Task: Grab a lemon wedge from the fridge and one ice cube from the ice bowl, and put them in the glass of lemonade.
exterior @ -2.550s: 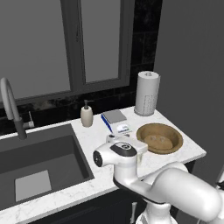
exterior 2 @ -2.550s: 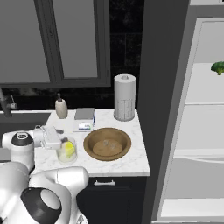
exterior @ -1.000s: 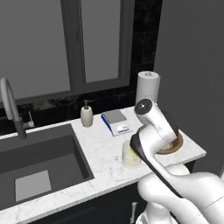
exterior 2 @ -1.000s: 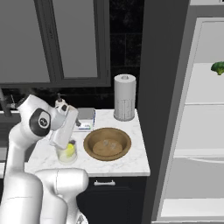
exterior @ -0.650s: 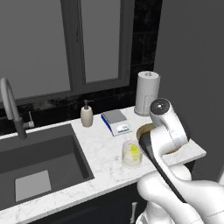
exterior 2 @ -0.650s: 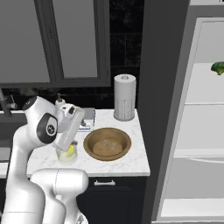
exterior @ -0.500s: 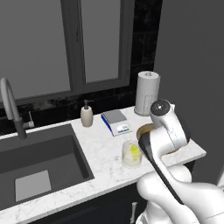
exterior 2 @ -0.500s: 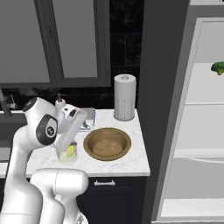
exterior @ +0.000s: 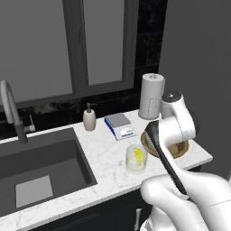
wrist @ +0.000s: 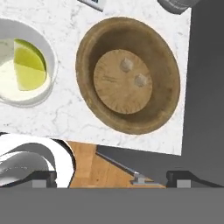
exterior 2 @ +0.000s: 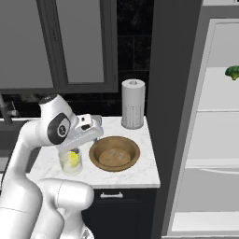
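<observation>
Glossy white rounded arm [exterior 2: 32, 140] segments, dark grey joint rings, 2 dark fingertips [wrist: 43, 178].

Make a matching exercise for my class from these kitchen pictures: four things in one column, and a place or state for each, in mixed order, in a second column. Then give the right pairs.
Things
1. lemon wedge
2. ice cubes
3. paper towel roll
4. broccoli

Places
A. on a white shelf of the open fridge
B. standing upright at the back of the counter, behind the wooden bowl
C. in the glass of pale liquid
D. on the bottom of the wooden bowl

Right pairs: 1-C, 2-D, 3-B, 4-A
</observation>
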{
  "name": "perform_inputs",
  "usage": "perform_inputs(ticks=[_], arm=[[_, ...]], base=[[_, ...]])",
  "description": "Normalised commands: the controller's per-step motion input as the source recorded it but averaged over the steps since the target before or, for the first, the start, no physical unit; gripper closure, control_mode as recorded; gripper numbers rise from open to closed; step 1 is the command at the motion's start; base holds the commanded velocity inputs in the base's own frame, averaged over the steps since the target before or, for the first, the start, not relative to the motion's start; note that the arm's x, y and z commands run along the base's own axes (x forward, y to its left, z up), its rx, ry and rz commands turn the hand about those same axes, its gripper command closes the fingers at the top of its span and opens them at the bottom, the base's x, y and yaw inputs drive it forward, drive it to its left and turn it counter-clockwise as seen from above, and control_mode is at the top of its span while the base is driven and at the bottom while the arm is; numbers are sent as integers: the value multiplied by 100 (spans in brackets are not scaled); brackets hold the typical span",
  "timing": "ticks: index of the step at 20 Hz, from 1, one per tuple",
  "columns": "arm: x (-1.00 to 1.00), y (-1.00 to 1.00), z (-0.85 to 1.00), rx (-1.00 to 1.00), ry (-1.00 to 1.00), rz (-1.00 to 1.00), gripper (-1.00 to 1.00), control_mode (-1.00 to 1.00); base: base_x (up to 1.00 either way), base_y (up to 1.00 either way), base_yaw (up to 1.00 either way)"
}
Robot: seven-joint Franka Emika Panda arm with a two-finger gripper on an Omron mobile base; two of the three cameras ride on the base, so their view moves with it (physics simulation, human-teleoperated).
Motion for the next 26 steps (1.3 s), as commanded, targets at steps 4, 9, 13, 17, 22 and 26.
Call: perform_inputs(ticks=[4, 9, 13, 17, 22, 26], arm=[[0, 0, 6, 30, -10, -34, -100, -100], [4, 0, 0, 7, -18, -19, -100, -100], [22, -6, -13, 7, -1, -14, -100, -100], [5, -25, -10, 1, 0, -2, -100, -100], [0, -24, -10, 0, 0, 0, -100, -100], [14, -10, -43, 0, 0, 0, -100, -100]], base=[[0, 0, 0], [0, 0, 0], [0, 0, 0], [0, 0, 0], [0, 0, 0], [0, 0, 0]])
